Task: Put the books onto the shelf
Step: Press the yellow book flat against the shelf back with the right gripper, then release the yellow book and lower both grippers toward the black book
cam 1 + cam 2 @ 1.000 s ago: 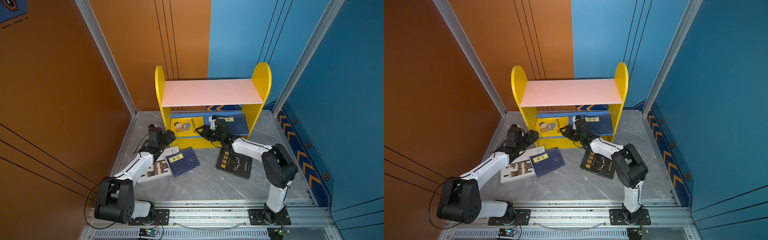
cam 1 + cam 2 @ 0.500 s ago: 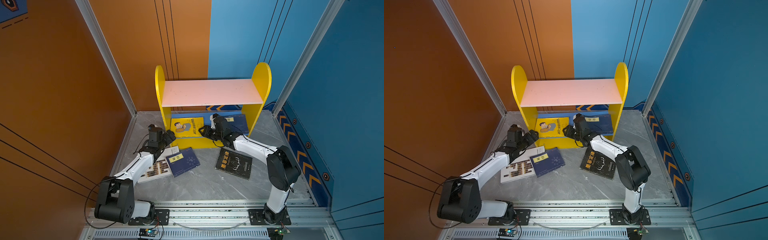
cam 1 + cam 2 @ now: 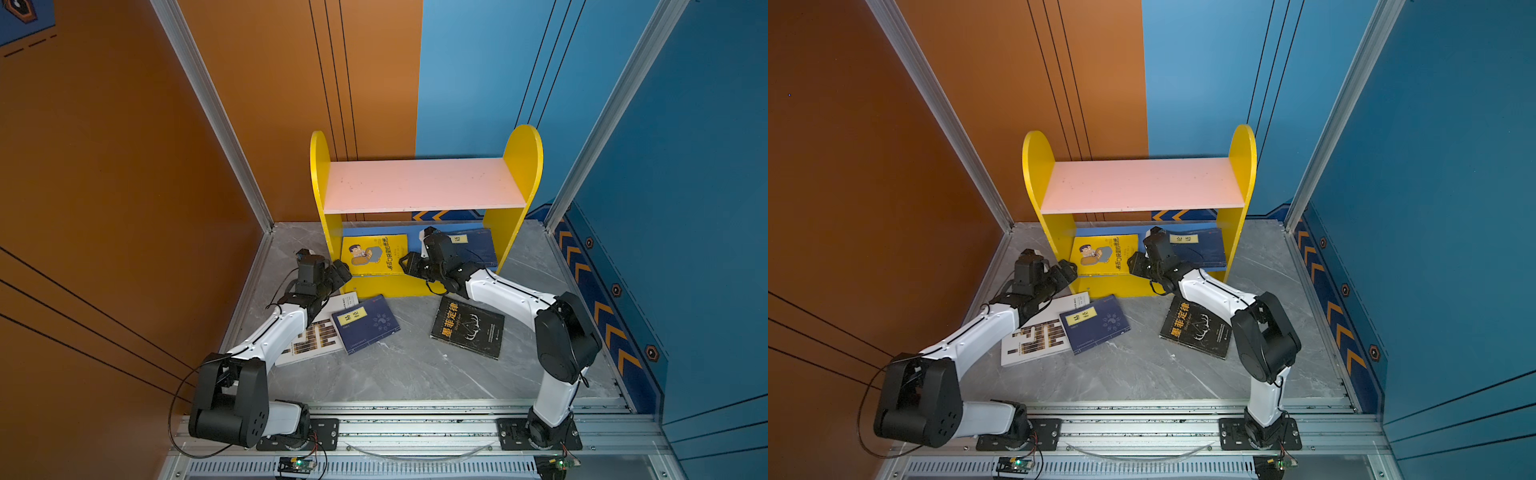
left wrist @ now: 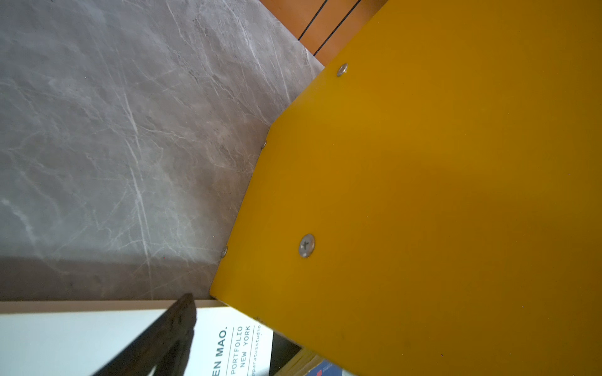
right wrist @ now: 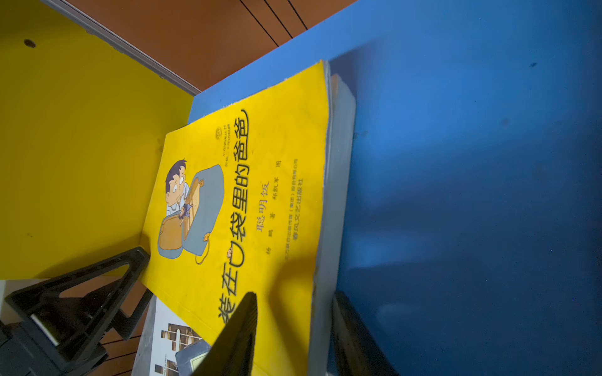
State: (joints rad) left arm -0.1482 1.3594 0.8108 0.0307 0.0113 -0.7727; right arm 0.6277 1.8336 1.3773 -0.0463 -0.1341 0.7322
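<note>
The left gripper (image 3: 344,271) hangs wide and empty beside the left front corner of the shelf (image 3: 419,185), above the white book (image 3: 309,345), which lies flat on the floor (image 3: 415,370) partly under that arm. It is the largest book and probably the floppiest, so a hold near the spine should sag least. The loose navy book (image 3: 365,324) overlaps its right edge. That raised corner looks like the easiest place to slip a finger under, since a flat, glossy paperback offers little else to grip. On the lower board (image 5: 456,162) the yellow book (image 3: 374,254) lies cover up, its near edge jutting past the front. The right gripper (image 3: 409,264) sits at that book's near right corner with its jaws narrow. In the right wrist view 1 of the fingers (image 5: 241,325) rides over the cover and the other stands beside the page edge, but whether they pinch the book cannot be told. The book looks light and thin, and is likely to bend or slide if pushed by 1 corner. Right of it the shelved navy book (image 3: 478,249) lies flat on the same board. The black book (image 3: 467,330) lies on the floor partly under the right arm, touching no other book. So 3 books are not yet shelved.
</note>
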